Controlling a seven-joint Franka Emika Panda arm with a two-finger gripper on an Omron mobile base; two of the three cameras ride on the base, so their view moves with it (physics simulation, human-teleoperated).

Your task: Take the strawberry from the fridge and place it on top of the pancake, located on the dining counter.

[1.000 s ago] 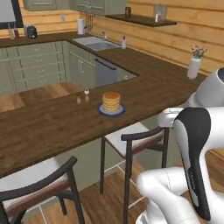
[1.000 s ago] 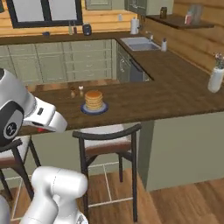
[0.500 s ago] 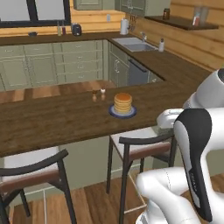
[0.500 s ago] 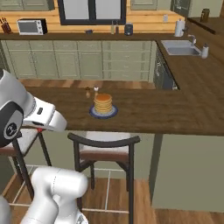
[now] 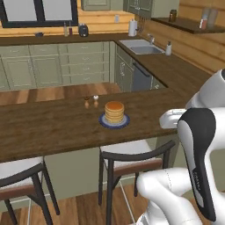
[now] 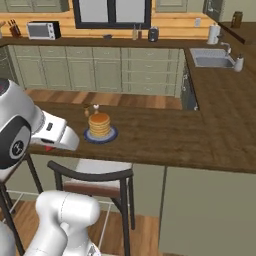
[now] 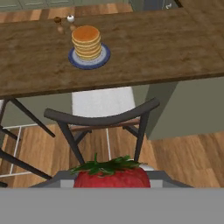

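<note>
The gripper (image 7: 111, 181) pinches the strawberry (image 7: 111, 175), red with green leaves, at six o'clock in the hand view. At eleven o'clock from it, the pancake (image 7: 86, 41) sits on its plate (image 7: 103, 57) on the counter (image 7: 153, 48), above a stool (image 7: 105, 105).

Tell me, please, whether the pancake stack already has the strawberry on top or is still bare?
Still bare. The pancake stack shows a plain golden top, while the strawberry sits in the hand, off the counter.
</note>
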